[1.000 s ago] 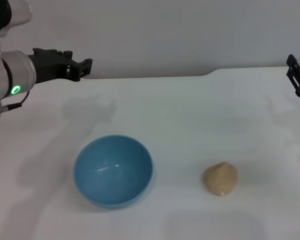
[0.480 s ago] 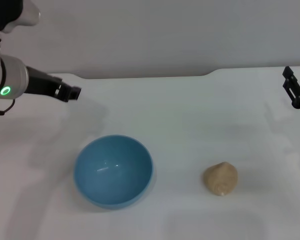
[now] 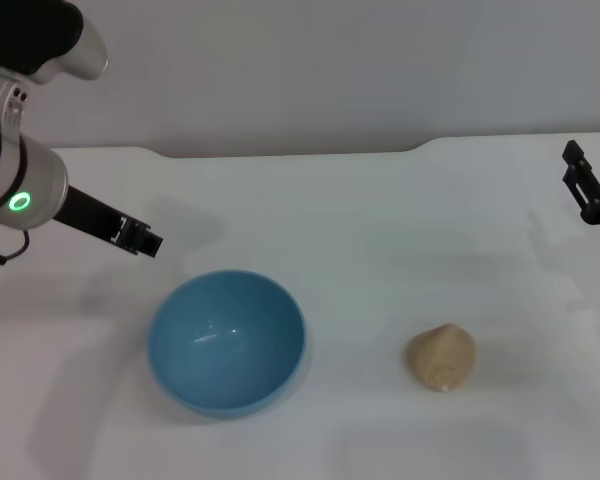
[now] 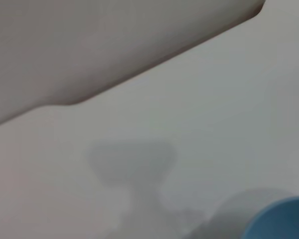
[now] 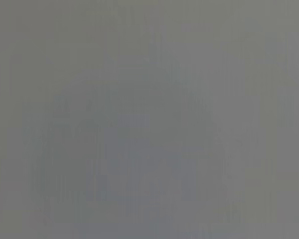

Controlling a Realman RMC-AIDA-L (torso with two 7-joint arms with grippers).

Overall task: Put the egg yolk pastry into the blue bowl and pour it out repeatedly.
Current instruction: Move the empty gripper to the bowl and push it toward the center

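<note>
The blue bowl (image 3: 226, 340) stands upright and empty on the white table, near its front left; a piece of its rim (image 4: 284, 221) shows in the left wrist view. The egg yolk pastry (image 3: 441, 357) lies on the table to the right of the bowl, well apart from it. My left gripper (image 3: 140, 240) hangs low over the table just behind and to the left of the bowl, pointing toward it and holding nothing. At the right edge of the head view my right gripper (image 3: 592, 185) is open and empty, far behind and to the right of the pastry.
The white table (image 3: 380, 220) ends at a grey wall behind, with a step in its back edge at the right. The left gripper's shadow (image 4: 132, 162) falls on the table behind the bowl. The right wrist view shows only plain grey.
My left arm has swung down and toward the front, bringing its gripper from a little higher and farther back to just behind the bowl. The right gripper has drifted slightly lower and inward. Bowl and pastry are unmoved.
</note>
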